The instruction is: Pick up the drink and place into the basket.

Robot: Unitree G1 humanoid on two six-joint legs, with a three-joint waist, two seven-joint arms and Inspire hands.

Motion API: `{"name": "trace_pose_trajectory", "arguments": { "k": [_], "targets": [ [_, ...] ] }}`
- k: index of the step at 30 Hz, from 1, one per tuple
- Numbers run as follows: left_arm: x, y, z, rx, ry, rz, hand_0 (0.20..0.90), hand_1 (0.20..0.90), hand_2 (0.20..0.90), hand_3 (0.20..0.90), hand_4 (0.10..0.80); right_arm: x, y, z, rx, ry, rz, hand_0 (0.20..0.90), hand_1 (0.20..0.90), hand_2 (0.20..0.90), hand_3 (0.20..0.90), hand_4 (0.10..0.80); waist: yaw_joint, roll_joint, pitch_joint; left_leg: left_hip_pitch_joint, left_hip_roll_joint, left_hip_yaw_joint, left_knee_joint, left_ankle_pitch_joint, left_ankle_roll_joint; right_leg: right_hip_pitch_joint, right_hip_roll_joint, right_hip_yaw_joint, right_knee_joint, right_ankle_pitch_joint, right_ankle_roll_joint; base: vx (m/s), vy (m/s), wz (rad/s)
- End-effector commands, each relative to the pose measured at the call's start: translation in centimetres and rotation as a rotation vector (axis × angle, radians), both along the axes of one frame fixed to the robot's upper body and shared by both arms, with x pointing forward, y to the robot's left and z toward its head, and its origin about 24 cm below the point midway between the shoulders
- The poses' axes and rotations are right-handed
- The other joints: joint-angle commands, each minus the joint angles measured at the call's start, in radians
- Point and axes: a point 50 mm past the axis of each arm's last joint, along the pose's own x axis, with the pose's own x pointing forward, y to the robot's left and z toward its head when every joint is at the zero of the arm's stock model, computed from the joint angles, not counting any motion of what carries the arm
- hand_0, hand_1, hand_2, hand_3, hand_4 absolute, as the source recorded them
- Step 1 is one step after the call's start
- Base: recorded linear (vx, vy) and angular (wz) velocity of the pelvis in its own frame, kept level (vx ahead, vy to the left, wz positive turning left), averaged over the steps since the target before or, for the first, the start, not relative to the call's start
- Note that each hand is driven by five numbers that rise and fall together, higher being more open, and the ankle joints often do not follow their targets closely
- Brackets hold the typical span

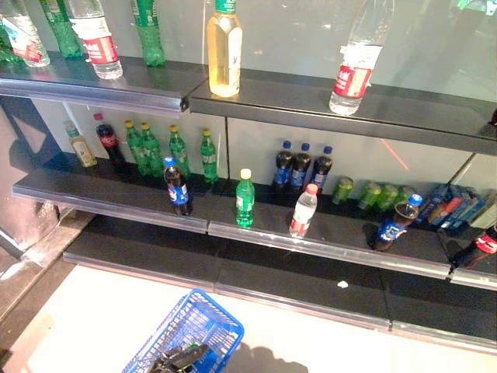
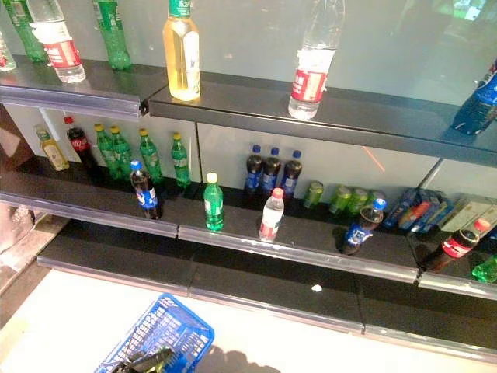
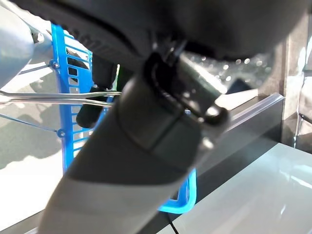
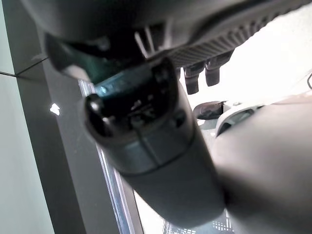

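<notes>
- Drinks line the dark shelves, well apart from the basket.
- Basket: blue, on the pale floor at 6 o'clock in the head views, in front of the lowest shelf.
- Left hand sits at the basket's near rim. In its wrist view the fingers curl around the wire handle, so it is gripping the basket.
- Right hand shows only in its own wrist view, beside a shelf edge. I cannot tell whether its fingers are spread or curled.
- Middle shelf, front edge, near the centre of the view: a cola bottle, a green bottle and a clear bottle, all upright, spaced apart, running from 9 towards 3 o'clock.
- Behind them, against the back wall, stands a trio of dark bottles with blue caps. A row of green bottles stands at 10 o'clock of the trio.
- Green cans lie at 3 o'clock of the trio, with a tilted blue-label bottle in front of them.
- Top shelf, at 12 o'clock: a yellow bottle, upright.
</notes>
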Motion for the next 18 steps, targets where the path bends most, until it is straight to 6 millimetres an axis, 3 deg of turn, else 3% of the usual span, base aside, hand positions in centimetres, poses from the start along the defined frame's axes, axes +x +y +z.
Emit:
{"name": "trace_pose_trajectory", "arguments": {
  "k": [1, 18],
  "targets": [
    [0.69, -1.73, -0.26, -0.032, 0.001, -0.104, 0.300, 0.300, 0.300, 0.200, 0.100, -1.42, -0.84, 0.03, -0.042, 0.121, 0.058, 0.900, 0.900, 0.900, 0.900, 0.800, 0.042, 0.057, 0.047, -0.006, 0.059, -0.033, 0.005, -0.010, -0.017, -0.014, -0.046, -0.030, 0.042, 0.000, 0.012, 0.000, 0.000, 0.00],
    [0.84, -1.66, -0.22, -0.019, 0.007, -0.101, 0.300, 0.300, 0.300, 0.200, 0.100, -2.23, -1.83, 0.25, -0.133, 0.194, 0.038, 0.900, 0.900, 0.900, 0.900, 0.800, 0.047, 0.066, 0.046, -0.014, 0.053, -0.046, 0.005, -0.008, -0.015, -0.012, -0.041, -0.035, 0.043, -0.005, 0.008, 0.000, 0.000, 0.00]
  ]
}}
